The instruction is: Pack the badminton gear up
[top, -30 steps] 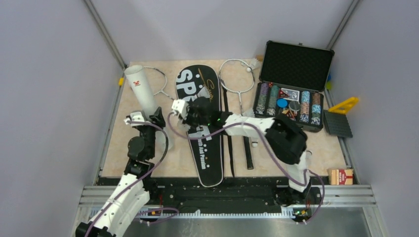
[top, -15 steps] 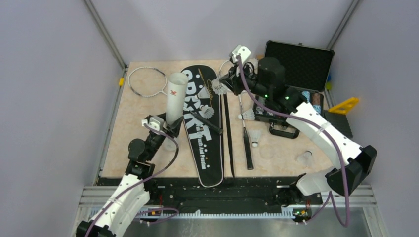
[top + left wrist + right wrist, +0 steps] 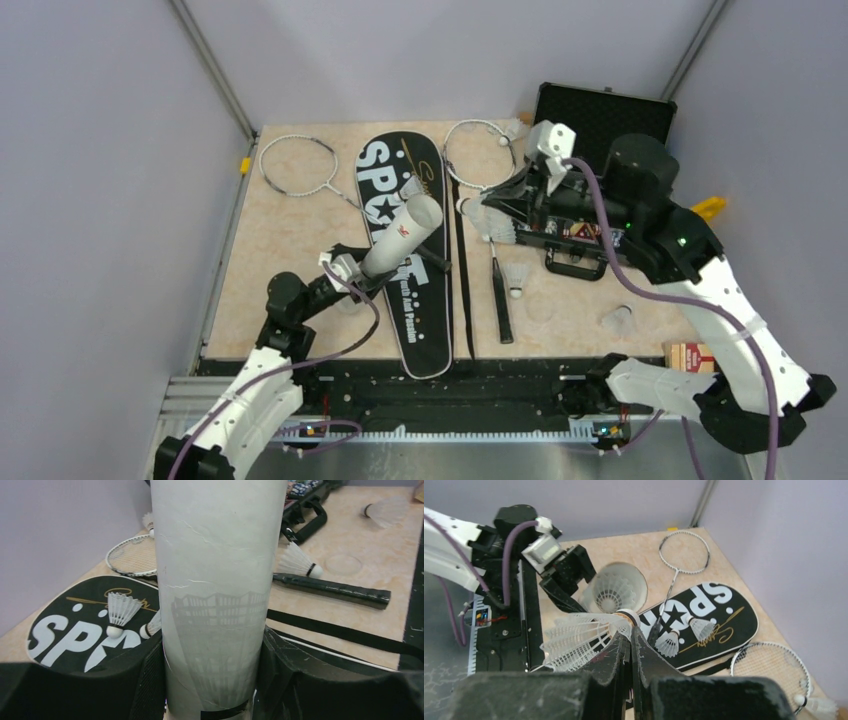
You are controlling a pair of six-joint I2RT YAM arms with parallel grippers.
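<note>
My left gripper (image 3: 215, 680) is shut on the base of the white tube (image 3: 215, 570), which slants over the black SPORT bag (image 3: 415, 310) with its open mouth (image 3: 616, 590) facing the right arm. Shuttlecocks show inside the tube. Just right of the bag, my right gripper (image 3: 630, 632) is shut on a white shuttlecock (image 3: 579, 637), close to the tube's mouth. Two shuttlecocks (image 3: 669, 642) lie on the bag. One racket (image 3: 298, 165) lies at the far left. The other racket (image 3: 482, 155) lies right of the bag. Loose shuttlecocks (image 3: 515, 278) rest near its handle.
The black case of poker chips (image 3: 600, 125) stands open at the far right, partly behind my right arm. A small red box (image 3: 690, 355) sits at the near right edge, a yellow triangle (image 3: 705, 208) beside the case. Another shuttlecock (image 3: 617, 320) lies on the table's right side.
The tube went from upright at the far left to slanted over the bag. My right gripper left the bag, rose and swung to the right and now holds a shuttlecock by the tube's mouth.
</note>
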